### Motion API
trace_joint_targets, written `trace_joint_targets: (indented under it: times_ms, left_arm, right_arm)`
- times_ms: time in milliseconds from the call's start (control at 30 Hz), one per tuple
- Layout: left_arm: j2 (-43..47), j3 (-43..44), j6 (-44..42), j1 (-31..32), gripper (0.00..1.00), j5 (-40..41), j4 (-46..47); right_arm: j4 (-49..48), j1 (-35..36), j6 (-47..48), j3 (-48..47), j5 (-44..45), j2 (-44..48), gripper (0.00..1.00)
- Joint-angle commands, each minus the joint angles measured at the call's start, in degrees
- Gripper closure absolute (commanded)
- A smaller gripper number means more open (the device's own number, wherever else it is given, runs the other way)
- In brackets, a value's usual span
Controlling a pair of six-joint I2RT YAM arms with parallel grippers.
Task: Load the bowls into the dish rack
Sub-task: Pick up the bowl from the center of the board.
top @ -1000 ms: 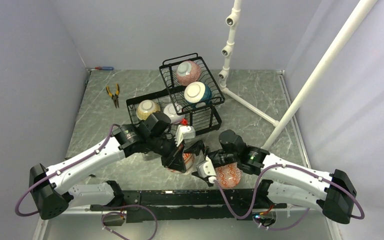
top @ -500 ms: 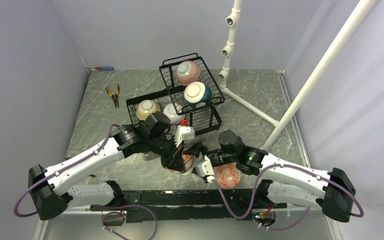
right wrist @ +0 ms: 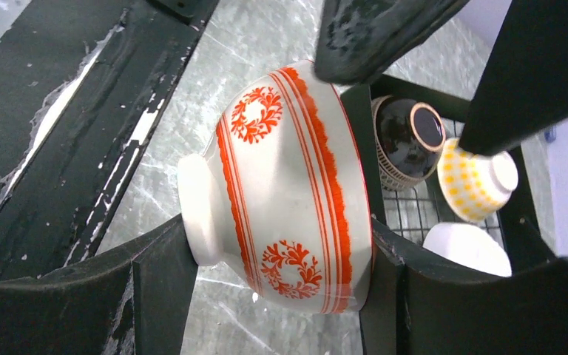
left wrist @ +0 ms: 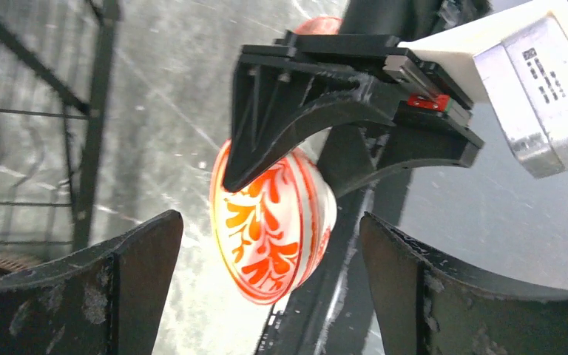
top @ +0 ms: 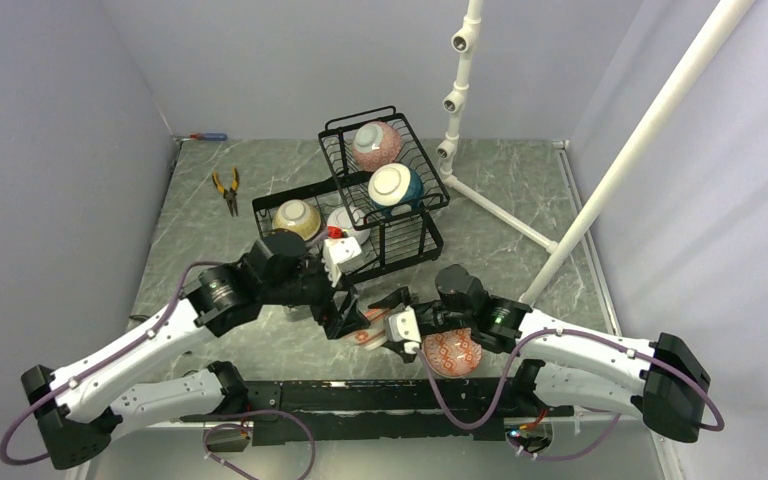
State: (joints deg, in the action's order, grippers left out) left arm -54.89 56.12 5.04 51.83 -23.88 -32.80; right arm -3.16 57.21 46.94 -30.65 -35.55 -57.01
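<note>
My right wrist view shows what overhead hides: the right gripper [right wrist: 281,255] clamps the red-patterned bowl [right wrist: 288,185], seemingly lifted, just before the dish rack [top: 412,240], while the left gripper [left wrist: 266,229] gapes wide around it, not touching.

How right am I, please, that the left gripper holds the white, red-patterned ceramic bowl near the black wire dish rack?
No: the right gripper holds the white, red-patterned ceramic bowl near the black wire dish rack, as the right wrist view shows; the left gripper is open.
</note>
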Motion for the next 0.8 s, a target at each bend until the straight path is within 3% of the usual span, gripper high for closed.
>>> trace_joint_targets:
  times_ms: [0, 333, 600, 767]
  left_arm:
    - [6.74, -1.41, -1.62, -0.08, 0.06, 12.23, 4.46]
    - [21.31, -10.35, -13.55, -0.15, 0.06, 11.92, 7.87]
    - [19.75, -13.55, -28.92, -0.09, 0.06, 4.37, 9.28]
    - [17.11, -15.4, -33.6, -0.11, 0.08, 3.93, 14.03]
  right_arm:
    - [-9.65, 0.2, -8.58, -0.02, 4.6, 1.04, 1.0]
    - [-12.34, 0.2, -20.71, -1.62, 13.59, 1.41, 1.0]
    - [-16.26, 0.19, -25.86, -1.78, 14.36, 1.5, 1.0]
    - [-16.51, 0.19, -27.27, -2.56, 13.04, 1.08, 1.0]
